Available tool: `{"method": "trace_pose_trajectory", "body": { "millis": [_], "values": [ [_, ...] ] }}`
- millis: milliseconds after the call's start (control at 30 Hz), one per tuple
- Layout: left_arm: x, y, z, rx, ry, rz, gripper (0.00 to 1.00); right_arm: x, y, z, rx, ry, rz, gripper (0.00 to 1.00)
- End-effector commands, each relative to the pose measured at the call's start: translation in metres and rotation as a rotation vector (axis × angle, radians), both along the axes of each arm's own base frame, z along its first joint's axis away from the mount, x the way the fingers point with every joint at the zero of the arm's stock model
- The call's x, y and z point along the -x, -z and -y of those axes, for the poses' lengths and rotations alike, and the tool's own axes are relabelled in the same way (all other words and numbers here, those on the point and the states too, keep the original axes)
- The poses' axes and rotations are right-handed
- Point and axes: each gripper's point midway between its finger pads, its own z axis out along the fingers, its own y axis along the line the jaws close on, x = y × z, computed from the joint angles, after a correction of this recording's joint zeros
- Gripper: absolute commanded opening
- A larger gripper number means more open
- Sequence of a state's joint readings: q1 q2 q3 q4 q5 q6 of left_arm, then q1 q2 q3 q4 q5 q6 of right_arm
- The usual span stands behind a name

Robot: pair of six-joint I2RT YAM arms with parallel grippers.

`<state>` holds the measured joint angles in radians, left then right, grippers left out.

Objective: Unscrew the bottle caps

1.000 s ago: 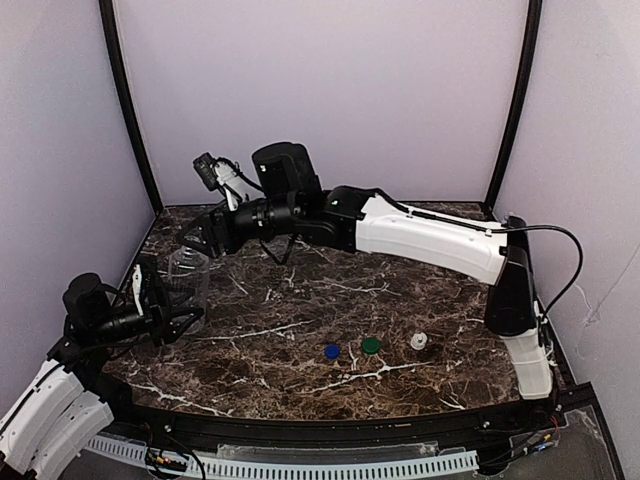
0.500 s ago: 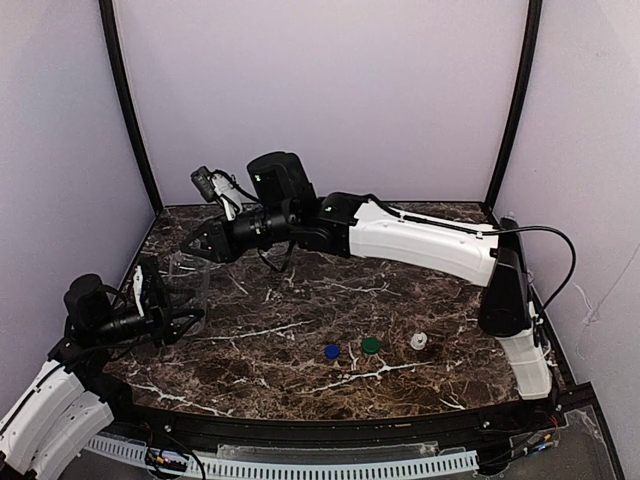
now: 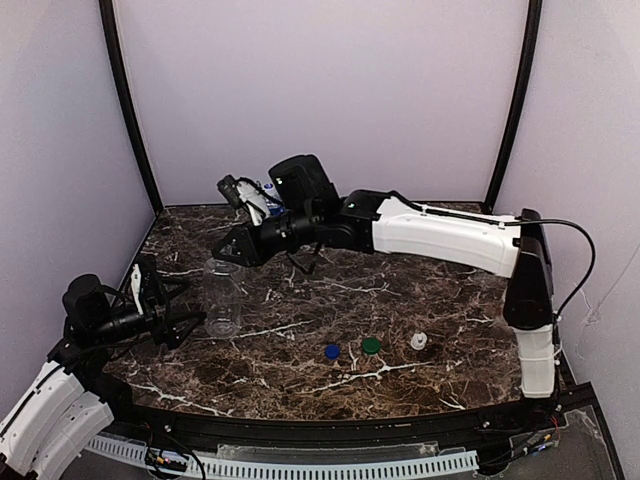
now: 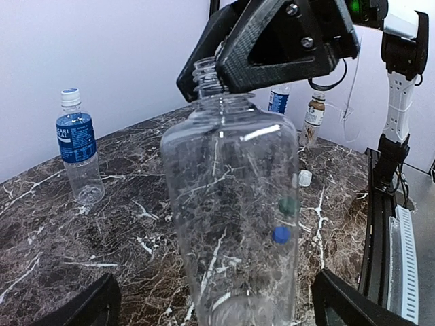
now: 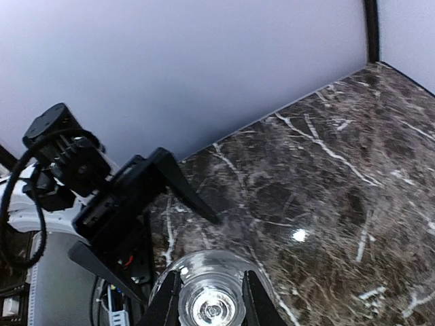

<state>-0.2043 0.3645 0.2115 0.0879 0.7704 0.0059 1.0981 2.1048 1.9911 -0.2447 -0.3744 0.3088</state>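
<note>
The plain clear bottle (image 3: 222, 300) is held upright in the air over the table's left with its mouth uncapped. My right gripper (image 5: 211, 299) reaches down from above, and its fingers (image 5: 168, 300) are shut on the bottle's threaded neck (image 4: 204, 71). My left gripper (image 4: 217, 305) is open, its fingers wide apart, just short of the bottle and not touching it. A clear bottle with a blue label (image 4: 79, 146) stands capped at the back. Another blue-labelled bottle (image 4: 279, 98) and the brown coffee-drink bottle (image 4: 313, 119) stand far off behind the right arm.
Three loose caps lie near the front middle of the marble table (image 3: 300, 385): blue (image 3: 331, 351), green (image 3: 371, 345) and white (image 3: 419, 341). The right arm (image 3: 440, 235) stretches across the back of the table. Purple walls enclose three sides.
My left gripper has opened and let go of the clear bottle. My right gripper has closed on its neck and moved it to the right.
</note>
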Motion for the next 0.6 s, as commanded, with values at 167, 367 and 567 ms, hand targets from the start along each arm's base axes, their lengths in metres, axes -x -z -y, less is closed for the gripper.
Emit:
{"method": "trace_pose_trajectory", "body": {
  "millis": [167, 367, 567],
  "values": [
    [-0.004, -0.001, -0.005, 0.001, -0.034, 0.024, 0.99, -0.154, -0.021, 0.211, 0.202, 0.656, 0.246, 0.00],
    [-0.006, 0.001, -0.006, -0.001, -0.044, 0.018, 0.99, -0.225, 0.000, 0.362, 0.357, 1.015, 0.356, 0.00],
    [-0.008, 0.003, -0.008, -0.003, -0.053, 0.012, 0.99, -0.274, 0.019, 0.459, 0.399, 1.188, 0.314, 0.00]
  ]
}}
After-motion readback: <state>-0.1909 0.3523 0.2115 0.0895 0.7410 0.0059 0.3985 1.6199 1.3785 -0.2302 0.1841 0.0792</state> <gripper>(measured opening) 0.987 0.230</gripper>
